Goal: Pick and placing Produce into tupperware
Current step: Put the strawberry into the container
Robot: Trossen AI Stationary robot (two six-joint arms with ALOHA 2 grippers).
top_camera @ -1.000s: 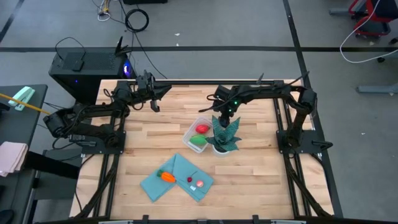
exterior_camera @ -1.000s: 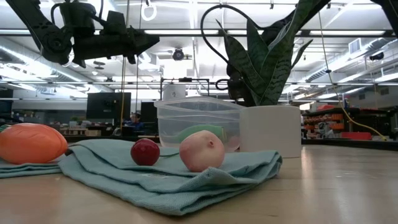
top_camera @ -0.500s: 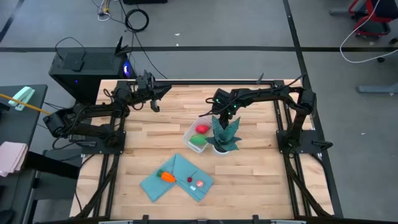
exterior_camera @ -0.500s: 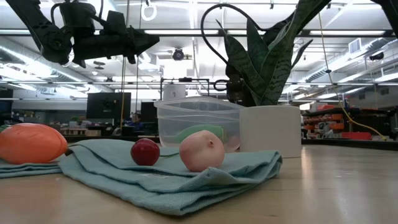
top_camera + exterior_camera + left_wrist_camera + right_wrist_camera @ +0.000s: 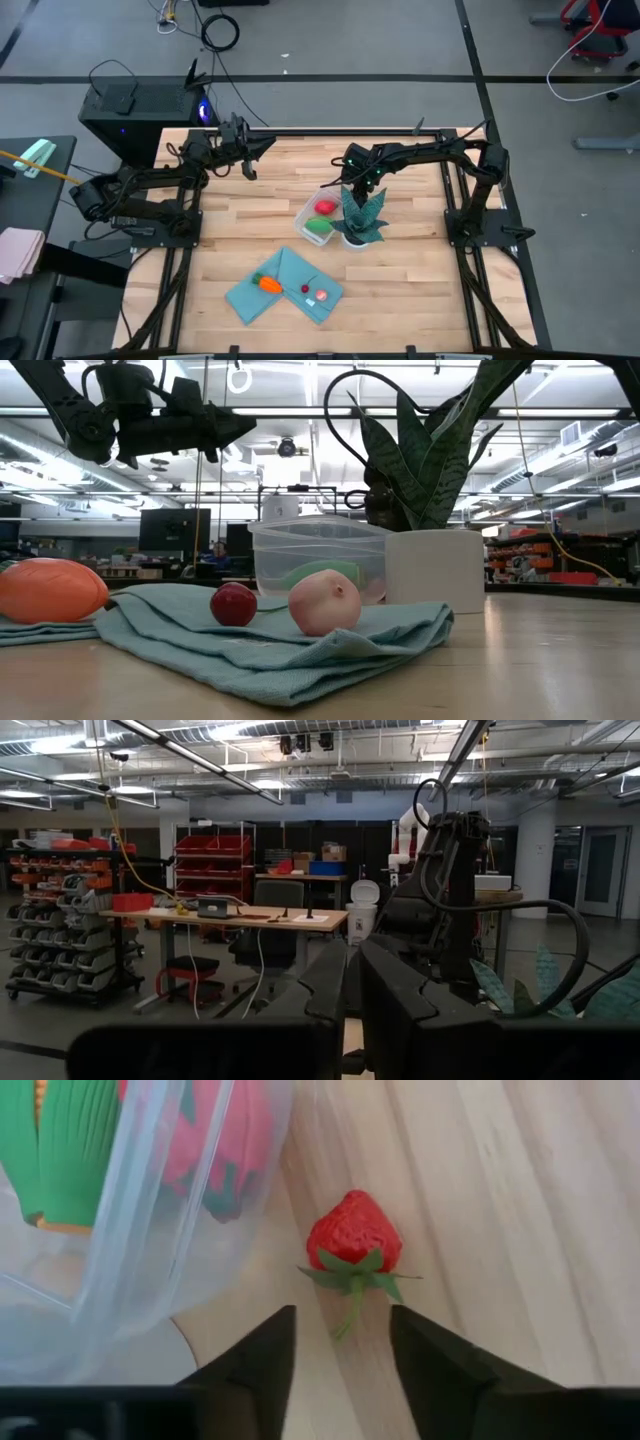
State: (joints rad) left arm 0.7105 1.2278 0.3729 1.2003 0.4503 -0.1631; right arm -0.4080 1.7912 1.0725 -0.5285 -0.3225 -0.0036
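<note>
Strawberry (image 5: 353,1233) on bare wood beside tupperware (image 5: 150,1230), potted plant (image 5: 362,215) adjacent.

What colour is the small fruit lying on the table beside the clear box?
Red, with a green leafy cap: the strawberry shows best in the right wrist view.

Both arms are dark, near-black, built of slim tubular links with bulkier joint housings. A black cable loops off the right arm (image 5: 430,152). The left arm (image 5: 150,185) carries similar cabling. Each gripper has two flat, dark, blunt-tipped fingers (image 5: 255,1355).
</note>
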